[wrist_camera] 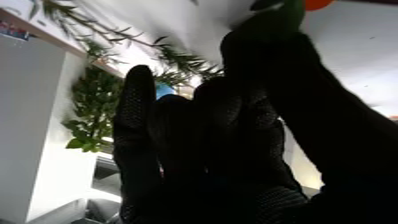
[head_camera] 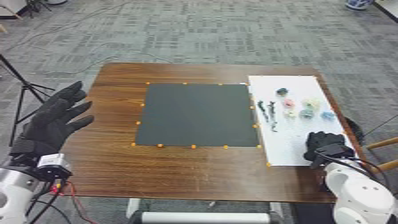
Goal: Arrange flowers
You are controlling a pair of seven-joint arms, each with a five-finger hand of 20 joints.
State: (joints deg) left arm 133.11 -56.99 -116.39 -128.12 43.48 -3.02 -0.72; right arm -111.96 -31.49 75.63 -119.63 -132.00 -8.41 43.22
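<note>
Head view looks down over the table; wrist view hugs the right hand.

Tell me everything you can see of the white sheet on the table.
The white sheet is a long, plain rectangle, its long sides running away from the robot. It lies flat on the right part of the brown table, just right of the dark mat. Small coloured blooms and dark stems lie on its farther half. The right robot hand is at its near right corner; whether they touch is unclear. Paper or board, I can't tell.
</note>
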